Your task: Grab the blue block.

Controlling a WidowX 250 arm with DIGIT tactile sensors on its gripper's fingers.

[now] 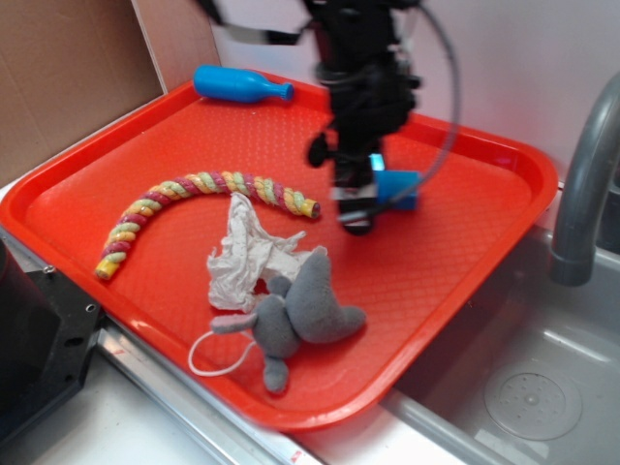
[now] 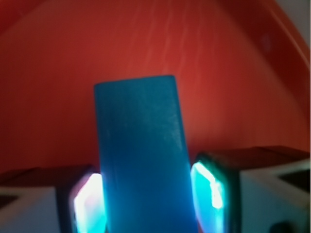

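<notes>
STEP: grasp closed | gripper (image 2: 146,194) jaws flank blue block (image 2: 141,145), pads touching, block held | bottle toy (image 1: 237,85) at 10 o'clock | NEXT: lift off red tray (image 1: 465,262)

The arm (image 1: 363,107) hides most of the blue block (image 1: 399,189); its top is blurred.

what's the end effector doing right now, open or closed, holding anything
End effector: closed on the blue block, one pad against each long side, over the red tray.
</notes>
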